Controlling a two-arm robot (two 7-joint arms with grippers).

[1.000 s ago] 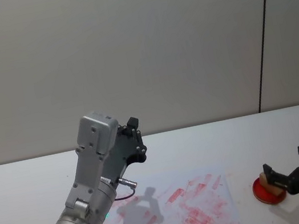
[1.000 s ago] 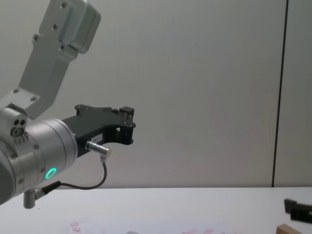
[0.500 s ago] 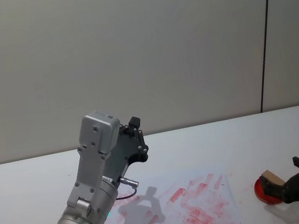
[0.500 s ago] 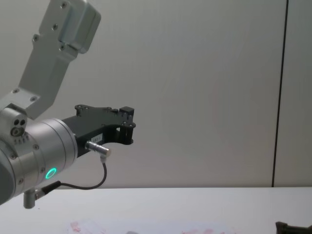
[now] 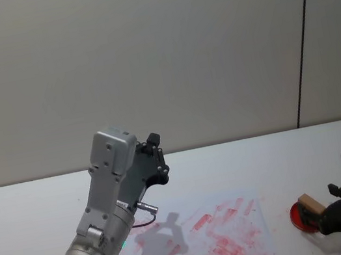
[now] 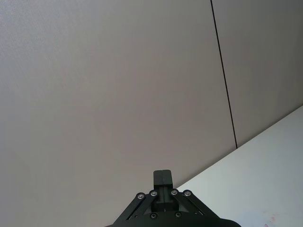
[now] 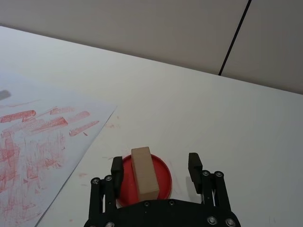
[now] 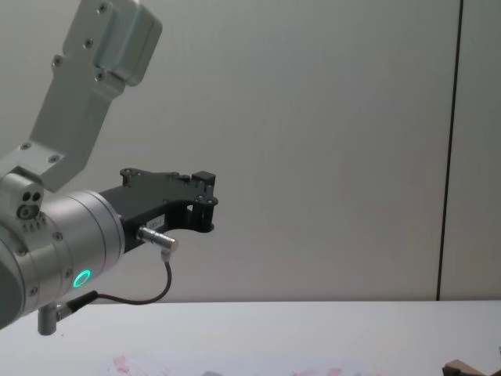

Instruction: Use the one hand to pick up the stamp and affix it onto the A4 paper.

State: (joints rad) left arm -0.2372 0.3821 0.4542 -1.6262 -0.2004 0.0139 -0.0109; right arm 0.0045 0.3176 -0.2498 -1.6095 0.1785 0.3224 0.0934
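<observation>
The stamp (image 7: 144,178) is a small light-brown wooden block standing on a round red ink pad (image 7: 164,178). My right gripper (image 7: 155,168) is open and low over the pad. The block stands between its fingers (image 7: 194,165), nearer one of them, and touches neither. In the head view the stamp (image 5: 310,206) and the right gripper (image 5: 326,216) are at the lower right. The A4 paper (image 5: 204,240) lies flat to their left, covered in red ink smudges. My left gripper (image 5: 152,145) is shut and held high above the table's left side.
The left arm's large silver wrist with a green ring light (image 8: 81,278) and its cable hang over the paper's left part. The white table (image 7: 213,118) stretches bare beyond the pad to a grey wall.
The right gripper has sunk lower at the red pad and drawn back toward me, dropping to the lower right edge of the chest view. The left arm has not moved.
</observation>
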